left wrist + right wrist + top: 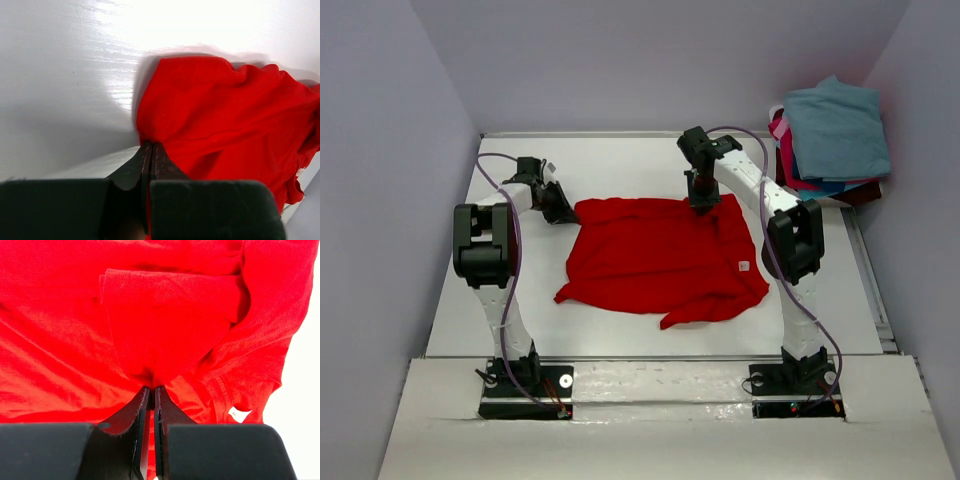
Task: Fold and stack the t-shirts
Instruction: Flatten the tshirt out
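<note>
**Both jaws clamped on the far edge of the red t-shirt**

On the left, the left arm (485,240) reaches across the white desk (620,160) to the far left corner of the red t-shirt (660,255). The left jaws are clenched on that corner. In the left wrist view their dark tips meet with a pinch of red cloth (225,115) bunched between them. The arm's own body covers the lower part of that view, so the cloth under the jaws is hidden.

The red t-shirt lies spread and rumpled in the middle of the desk, between the two arms. Its near edge is uneven, and a small white label (743,266) shows near its right side.

Further right, the right arm (790,240) bends over the shirt's far edge. The right jaws are clenched on a fold of the red cloth (150,315) there. The right wrist view is almost filled with red, with the label (239,414) at the lower right. How many layers are pinched cannot be told.

At the far right, against the wall, sits a pile of t-shirts (830,140). A teal-blue one is on top, and only slivers of pink, blue and dark maroon show beneath it. What the pile rests on is hard to make out.
</note>
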